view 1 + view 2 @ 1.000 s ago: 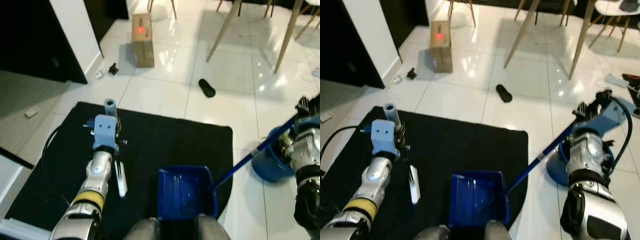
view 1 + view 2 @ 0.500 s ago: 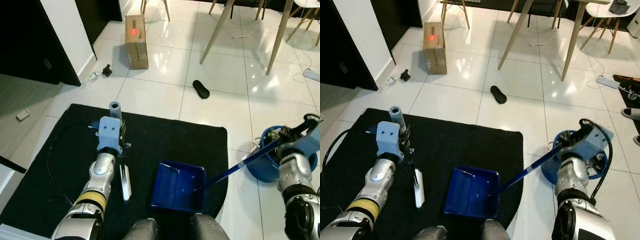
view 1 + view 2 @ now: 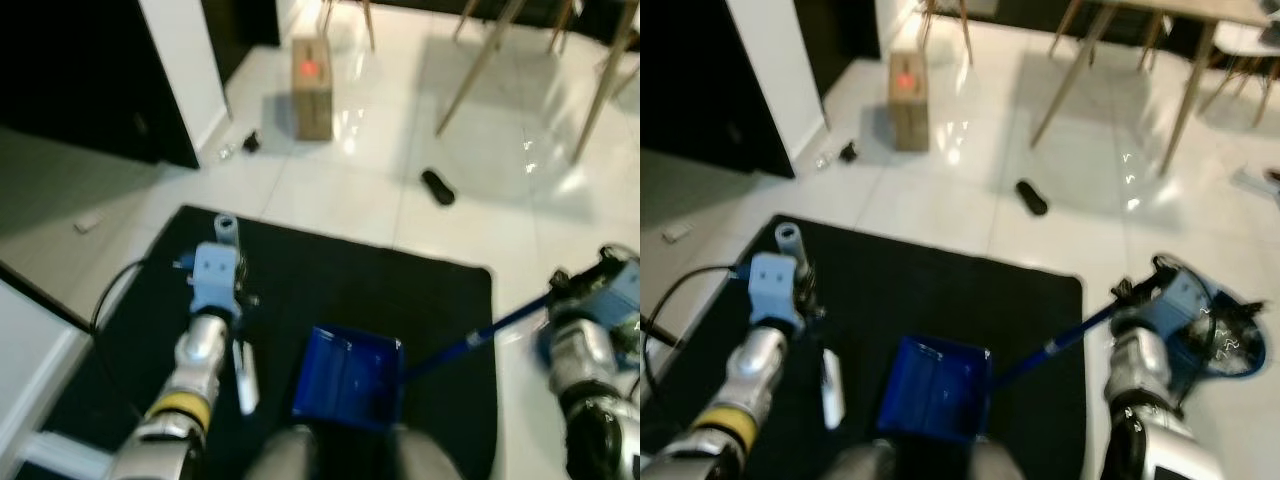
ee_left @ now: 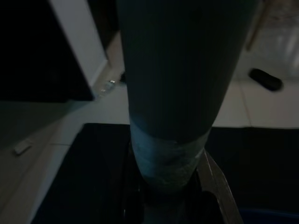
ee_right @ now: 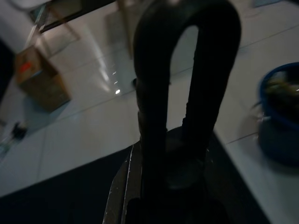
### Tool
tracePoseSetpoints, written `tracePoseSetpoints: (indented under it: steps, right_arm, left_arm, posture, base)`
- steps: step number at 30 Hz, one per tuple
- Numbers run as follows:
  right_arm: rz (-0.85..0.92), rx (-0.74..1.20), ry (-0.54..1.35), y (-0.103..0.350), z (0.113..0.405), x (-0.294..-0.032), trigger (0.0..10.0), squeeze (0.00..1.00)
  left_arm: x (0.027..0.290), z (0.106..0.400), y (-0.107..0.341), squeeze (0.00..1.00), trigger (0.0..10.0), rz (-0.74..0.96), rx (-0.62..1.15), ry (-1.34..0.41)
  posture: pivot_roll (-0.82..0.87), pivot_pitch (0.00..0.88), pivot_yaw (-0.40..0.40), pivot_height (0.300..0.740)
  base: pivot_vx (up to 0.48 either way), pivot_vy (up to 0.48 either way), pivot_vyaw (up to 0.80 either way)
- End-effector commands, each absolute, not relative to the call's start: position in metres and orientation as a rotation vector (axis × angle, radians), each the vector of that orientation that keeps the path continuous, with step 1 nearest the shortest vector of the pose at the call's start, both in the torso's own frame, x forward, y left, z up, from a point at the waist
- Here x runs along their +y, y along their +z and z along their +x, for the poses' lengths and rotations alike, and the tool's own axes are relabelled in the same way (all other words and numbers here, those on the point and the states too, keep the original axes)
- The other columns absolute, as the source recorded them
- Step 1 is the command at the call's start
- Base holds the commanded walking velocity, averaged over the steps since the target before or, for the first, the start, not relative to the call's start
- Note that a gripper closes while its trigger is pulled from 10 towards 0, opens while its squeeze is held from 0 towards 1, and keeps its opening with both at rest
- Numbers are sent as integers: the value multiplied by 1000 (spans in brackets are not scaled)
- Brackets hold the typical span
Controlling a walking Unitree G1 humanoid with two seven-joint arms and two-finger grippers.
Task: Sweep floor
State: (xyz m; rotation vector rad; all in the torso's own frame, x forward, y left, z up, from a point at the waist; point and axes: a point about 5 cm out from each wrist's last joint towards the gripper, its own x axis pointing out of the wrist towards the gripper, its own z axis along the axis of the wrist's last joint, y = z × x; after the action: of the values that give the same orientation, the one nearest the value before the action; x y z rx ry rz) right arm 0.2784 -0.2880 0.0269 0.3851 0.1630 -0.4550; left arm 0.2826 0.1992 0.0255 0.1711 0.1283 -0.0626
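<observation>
A blue dustpan [image 3: 348,375] lies flat on the black mat [image 3: 400,290] just in front of me. Its long blue handle [image 3: 480,340] slants up to my right gripper [image 3: 572,296], which is shut on it; the right wrist view has the handle's black end loop [image 5: 187,70] standing between the fingers. My left gripper [image 3: 226,258] is shut on a grey broom handle [image 4: 177,93], held upright over the mat's left half. A white brush part [image 3: 244,368] lies beside my left forearm.
A blue bucket [image 3: 1225,345] holding rubbish stands on the white tiles right of the mat. A cardboard box [image 3: 311,73], a black slipper [image 3: 437,187] and small litter [image 3: 250,142] lie farther off. Wooden table legs [image 3: 480,60] rise at the back right; a dark wall is on the left.
The whole view has shifted and blurred. My right gripper has come down beside the bucket with the handle, and the dustpan has slid a little left on the mat. The left arm is moving too.
</observation>
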Motion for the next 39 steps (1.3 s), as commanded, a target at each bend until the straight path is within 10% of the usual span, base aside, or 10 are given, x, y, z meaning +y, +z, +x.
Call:
tracePoseSetpoints:
  steps: [1,31,39]
  right_arm:
    - [387,159,-469,28,277,-292,10000,0]
    - [343,331,-503,-7,248,-282,10000,0]
    - [41,213,-234,16,273,-257,10000,0]
  left_arm:
    - [198,283,28,0,10000,178,103,-82]
    - [202,270,7,0,10000,204,227,-28]
    - [208,272,6,0,10000,148,243,86]
  posture:
    - [93,0,-25,740]
    - [86,0,-31,740]
    - [82,0,-30,740]
  base:
    - [0,0,0]
    - [0,-94,0]
    - [0,0,0]
